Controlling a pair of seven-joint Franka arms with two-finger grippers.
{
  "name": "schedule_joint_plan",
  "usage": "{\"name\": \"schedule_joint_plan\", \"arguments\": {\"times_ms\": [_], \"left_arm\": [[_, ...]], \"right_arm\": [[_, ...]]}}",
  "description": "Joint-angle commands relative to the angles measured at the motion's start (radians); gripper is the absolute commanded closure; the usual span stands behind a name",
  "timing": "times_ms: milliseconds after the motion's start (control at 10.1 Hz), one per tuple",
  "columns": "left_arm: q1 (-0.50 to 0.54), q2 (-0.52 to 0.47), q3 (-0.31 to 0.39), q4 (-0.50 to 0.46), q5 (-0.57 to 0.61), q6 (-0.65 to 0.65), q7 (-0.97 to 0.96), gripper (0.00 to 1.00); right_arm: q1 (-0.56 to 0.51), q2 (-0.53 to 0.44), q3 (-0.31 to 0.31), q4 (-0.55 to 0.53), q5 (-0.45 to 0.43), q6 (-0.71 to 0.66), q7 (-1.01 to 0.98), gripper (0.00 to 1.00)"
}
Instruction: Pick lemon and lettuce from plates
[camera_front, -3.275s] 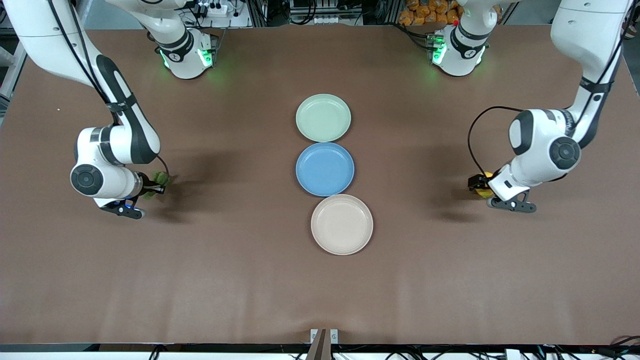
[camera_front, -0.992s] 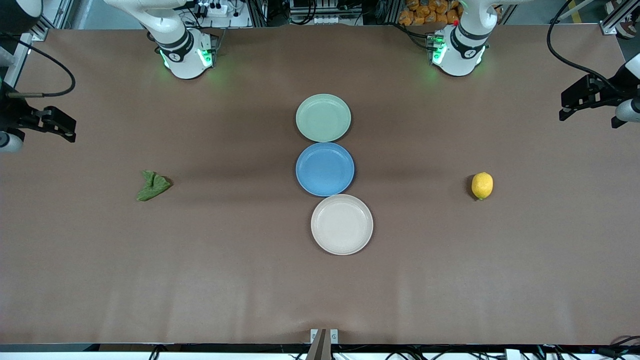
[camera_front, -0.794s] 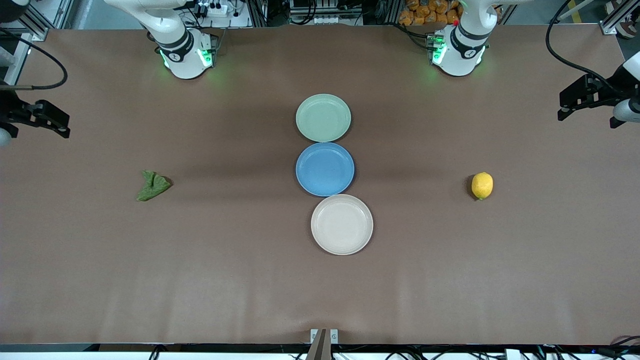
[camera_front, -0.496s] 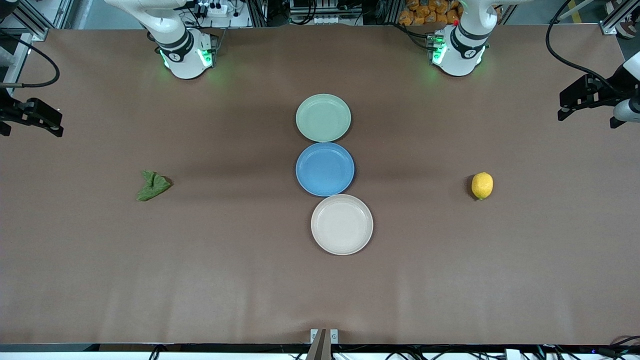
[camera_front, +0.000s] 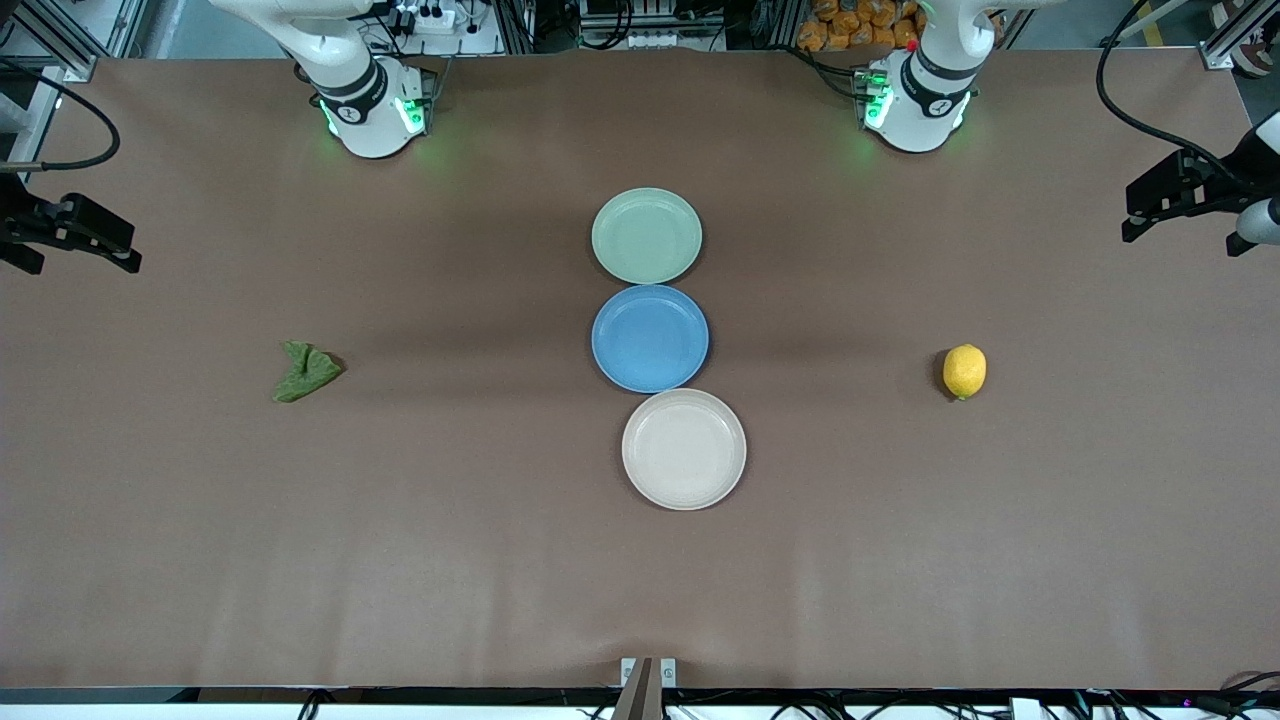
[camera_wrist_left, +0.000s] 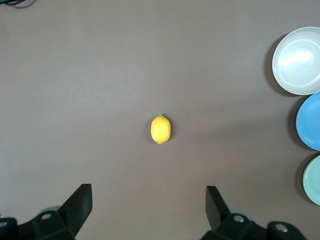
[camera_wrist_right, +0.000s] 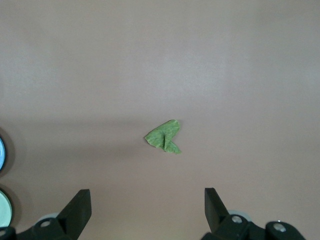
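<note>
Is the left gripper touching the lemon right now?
Apart. The left wrist view shows the lemon lying on bare table with clear space between it and the open left gripper above.

A round blue plate sits on the brown desk about midway between the two arms' ends, and nothing lies on it. The desk's brown covering is plain and matte. Past the desk's edge farthest from the front camera, well apart from the blue plate, stands a heap of orange packets.
</note>
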Motion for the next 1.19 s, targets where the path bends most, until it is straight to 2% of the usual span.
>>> {"name": "schedule_joint_plan", "arguments": {"times_ms": [0, 397, 595, 1092], "left_arm": [[-0.003, -0.006, 0.005, -0.005, -0.007, 0.003, -0.001, 0.0], [-0.006, -0.003, 0.001, 0.004, -0.038, 0.003, -0.004, 0.0], [-0.004, -0.005, -0.001, 0.004, -0.07, 0.0, -0.096, 0.0], [-0.003, -0.005, 0.004, 0.004, -0.066, 0.0, -0.102, 0.0]], "right_arm": [[-0.015, -0.003, -0.004, 0.011, 0.025, -0.012, -0.019, 0.0], [-0.012, -0.005, -0.019, 0.012, 0.026, -0.01, -0.007, 0.0], [-0.012, -0.005, -0.019, 0.012, 0.026, -0.009, -0.007, 0.0], [-0.012, -0.005, -0.019, 0.012, 0.031, -0.009, -0.005, 0.0]]}}
